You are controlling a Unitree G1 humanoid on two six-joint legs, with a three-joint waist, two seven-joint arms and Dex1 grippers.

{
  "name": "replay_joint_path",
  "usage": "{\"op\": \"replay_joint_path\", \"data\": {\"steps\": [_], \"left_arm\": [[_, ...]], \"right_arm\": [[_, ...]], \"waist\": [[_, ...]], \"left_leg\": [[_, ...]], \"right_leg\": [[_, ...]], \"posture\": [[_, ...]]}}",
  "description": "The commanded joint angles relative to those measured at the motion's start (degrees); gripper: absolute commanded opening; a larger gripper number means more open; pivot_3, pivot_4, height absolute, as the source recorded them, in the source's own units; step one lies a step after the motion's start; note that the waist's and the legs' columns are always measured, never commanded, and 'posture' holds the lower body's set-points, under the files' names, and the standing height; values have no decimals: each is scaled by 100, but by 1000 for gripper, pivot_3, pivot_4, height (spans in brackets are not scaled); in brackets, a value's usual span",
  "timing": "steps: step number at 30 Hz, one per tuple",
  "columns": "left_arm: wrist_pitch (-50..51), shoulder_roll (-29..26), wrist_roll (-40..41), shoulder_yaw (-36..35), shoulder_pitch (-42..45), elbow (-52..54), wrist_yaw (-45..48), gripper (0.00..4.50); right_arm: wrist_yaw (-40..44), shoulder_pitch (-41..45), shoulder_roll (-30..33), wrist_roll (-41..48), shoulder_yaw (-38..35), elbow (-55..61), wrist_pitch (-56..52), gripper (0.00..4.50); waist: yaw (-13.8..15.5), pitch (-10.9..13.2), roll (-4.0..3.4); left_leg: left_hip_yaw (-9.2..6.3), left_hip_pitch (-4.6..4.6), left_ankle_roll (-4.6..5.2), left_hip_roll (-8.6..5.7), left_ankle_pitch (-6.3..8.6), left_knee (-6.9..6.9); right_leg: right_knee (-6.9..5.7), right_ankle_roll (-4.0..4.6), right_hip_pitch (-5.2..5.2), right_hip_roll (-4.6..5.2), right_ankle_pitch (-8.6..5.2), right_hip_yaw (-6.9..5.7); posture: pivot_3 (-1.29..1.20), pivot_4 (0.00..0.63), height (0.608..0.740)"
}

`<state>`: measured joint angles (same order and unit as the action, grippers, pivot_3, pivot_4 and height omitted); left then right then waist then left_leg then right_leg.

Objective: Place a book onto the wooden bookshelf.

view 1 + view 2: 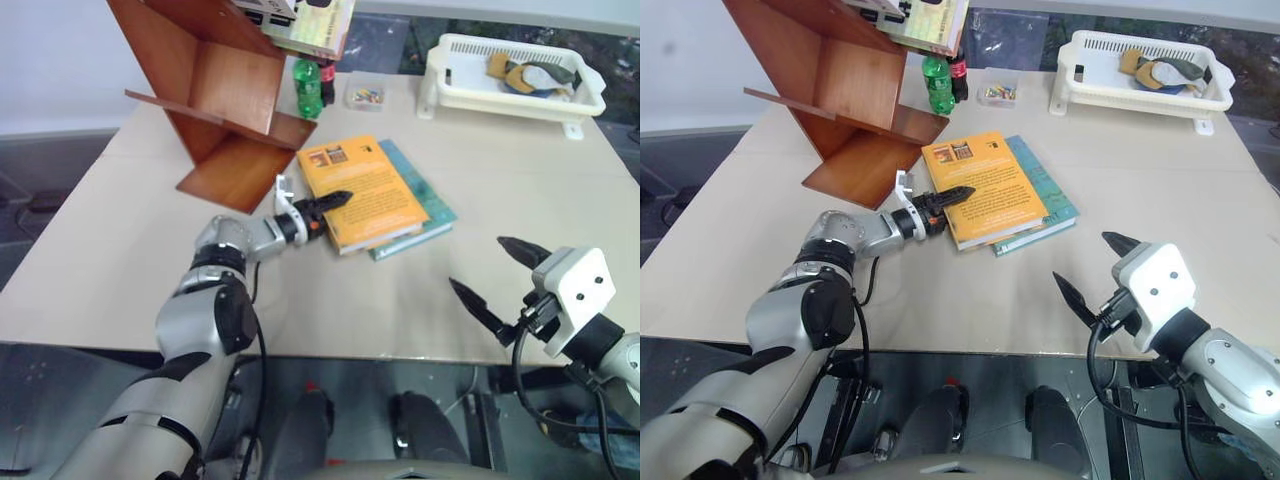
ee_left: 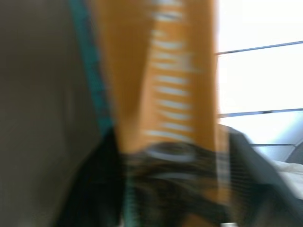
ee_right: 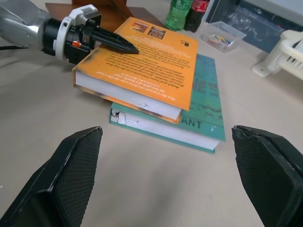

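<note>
1. Nearest to us, the right gripper (image 1: 492,273) hangs over the front edge of the pale beige table (image 1: 120,260) with its two black fingers spread wide apart and nothing between them.
2. Further in, the left gripper (image 3: 124,46) reaches level to the near left corner of the thick orange-yellow paperback book (image 1: 362,192). One black finger (image 1: 333,199) lies on the cover; the other is hidden by the book, so we cannot tell whether the jaws have clamped on it. In the left wrist view the cover (image 2: 156,85) is badly blurred and the fingers are hard to make out.
3. The orange-yellow book lies flat on a thinner teal book (image 1: 432,205), which sticks out along its right and near sides; both rest on the table just right of the shelf's foot.
4. Left of the books the reddish-brown wooden bookshelf (image 1: 215,100) stands tilted, its top cut off by the picture edge.
5. Behind stand a green plastic bottle (image 1: 307,88), a small clear box (image 1: 364,95) and a white plastic basket (image 1: 450,90), its contents hard to identify.
</note>
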<state>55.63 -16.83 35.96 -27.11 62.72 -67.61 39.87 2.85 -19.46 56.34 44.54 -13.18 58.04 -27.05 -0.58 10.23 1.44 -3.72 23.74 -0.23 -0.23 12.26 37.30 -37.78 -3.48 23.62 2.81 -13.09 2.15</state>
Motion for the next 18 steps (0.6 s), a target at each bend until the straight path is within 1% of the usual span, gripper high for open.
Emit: {"op": "replay_joint_path", "data": {"steps": [1,7,10,13,15,16,18], "left_arm": [[-28,-33,-65,-42,101,-130,42,1097],[312,-193,61,-183,58,26,-8,1095],[816,-382,256,-352,32,362,-87,1095],[1240,-510,423,-375,-65,1055,-111,1095],[1572,-563,540,-256,-205,1814,-135,1095],[1705,-546,631,-147,-349,2433,-130,1095],[1741,-594,788,261,-770,4091,7,1095]], "right_arm": [[-195,-119,178,112,-89,196,325,4500],[-370,-200,373,210,-57,196,471,4500],[-394,-68,370,263,18,196,419,4500],[-393,207,303,284,186,196,260,4500],[-373,434,228,285,330,196,121,4500],[-323,509,169,272,353,196,49,4500],[-131,750,48,212,432,84,-60,4500]], "waist": [[-7,-1,1],[-19,-1,2],[-42,0,3],[-56,1,4],[-43,1,4],[-39,2,5],[-33,2,5]], "left_leg": [[0,0,0,0,0,0],[-1,0,0,0,0,0],[0,-1,0,1,0,0],[-1,0,0,6,0,0],[-1,0,0,6,0,0],[-1,1,0,7,0,0],[-1,3,-1,8,0,0]], "right_leg": [[0,0,0,0,0,0],[-1,0,0,-1,0,0],[-2,0,1,-2,0,1],[-4,0,3,-4,0,1],[-5,0,3,-4,0,0],[-4,1,3,-4,0,0],[-3,2,4,-2,1,0]], "posture": [[0,150,740],[0,150,740],[0,150,740],[0,150,740],[0,150,740],[0,150,740],[0,150,740]]}}
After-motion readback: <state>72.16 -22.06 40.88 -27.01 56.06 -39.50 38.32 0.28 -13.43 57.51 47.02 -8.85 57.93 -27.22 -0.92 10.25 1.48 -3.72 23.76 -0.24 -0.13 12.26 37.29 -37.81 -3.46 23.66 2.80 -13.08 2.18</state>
